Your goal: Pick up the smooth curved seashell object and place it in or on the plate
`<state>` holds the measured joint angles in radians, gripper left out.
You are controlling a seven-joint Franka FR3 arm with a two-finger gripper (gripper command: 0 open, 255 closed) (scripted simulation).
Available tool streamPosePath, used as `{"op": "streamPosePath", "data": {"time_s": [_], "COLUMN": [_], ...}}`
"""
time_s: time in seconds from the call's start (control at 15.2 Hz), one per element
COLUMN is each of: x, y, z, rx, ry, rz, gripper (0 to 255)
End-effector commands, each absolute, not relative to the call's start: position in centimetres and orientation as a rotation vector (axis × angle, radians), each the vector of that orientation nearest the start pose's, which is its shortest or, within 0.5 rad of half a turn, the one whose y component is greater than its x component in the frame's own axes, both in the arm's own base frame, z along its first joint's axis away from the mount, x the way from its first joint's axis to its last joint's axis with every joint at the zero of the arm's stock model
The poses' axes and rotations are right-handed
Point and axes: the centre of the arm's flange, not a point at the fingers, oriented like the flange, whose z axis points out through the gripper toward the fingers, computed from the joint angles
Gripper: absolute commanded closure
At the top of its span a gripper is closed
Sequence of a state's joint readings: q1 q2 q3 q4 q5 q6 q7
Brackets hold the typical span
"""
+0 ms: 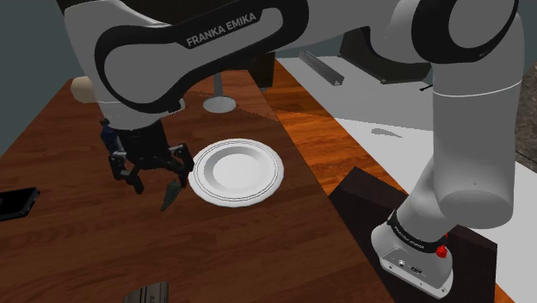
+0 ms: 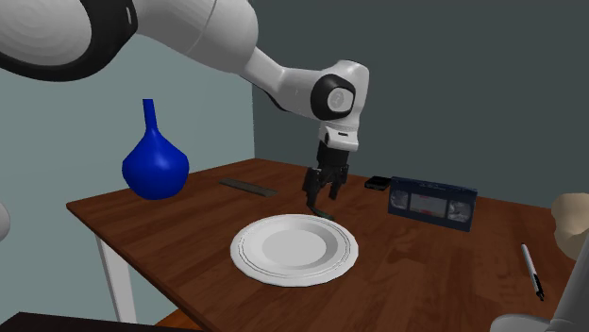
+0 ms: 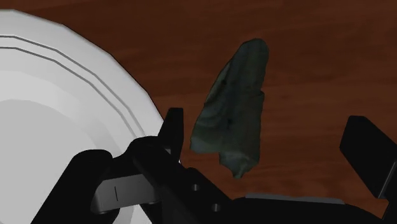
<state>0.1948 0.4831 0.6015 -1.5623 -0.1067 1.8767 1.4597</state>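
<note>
At shoulder view's far left, a flat black slab (image 1: 15,202) lies on the dark red-brown wooden worktop (image 1: 77,250). Next, approx. mid-worktop, the black two-finger gripper (image 1: 161,183) hangs w/ fingers spread wide, gripping nothing. Btwn them, per wrist view, sits the dark grey-green tapered seashell (image 3: 234,114), nearer one finger (image 3: 173,127) but touching neither. It shows against bare wood, just beside the rim of the round white ridged plate (image 1: 237,168) further right, not on it.

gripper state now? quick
Gripper: open, fingers apart on either side of the dark shell, not holding it.
</note>
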Motion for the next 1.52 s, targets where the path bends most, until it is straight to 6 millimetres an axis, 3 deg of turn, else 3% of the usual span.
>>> {"op": "streamPosePath", "data": {"time_s": [0.0,0.33,0.4,0.99,1.06,1.25,1.45], "x": [50.8,50.8,50.8,50.8,50.8,49.5,49.2], "y": [42.9,42.9,42.9,42.9,42.9,45.0,44.8], "z": [39.6,39.6,39.6,39.6,39.6,41.7,40.1], "rx": [-2.957,-2.957,-2.957,-2.957,-2.957,-3.098,-3.098], "ry": [1.029,1.029,1.029,1.029,1.029,1.107,1.107], "rz": [0.294,0.294,0.294,0.294,0.294,0.307,0.307], "gripper": [0,0,255,255,0,0,0]}}
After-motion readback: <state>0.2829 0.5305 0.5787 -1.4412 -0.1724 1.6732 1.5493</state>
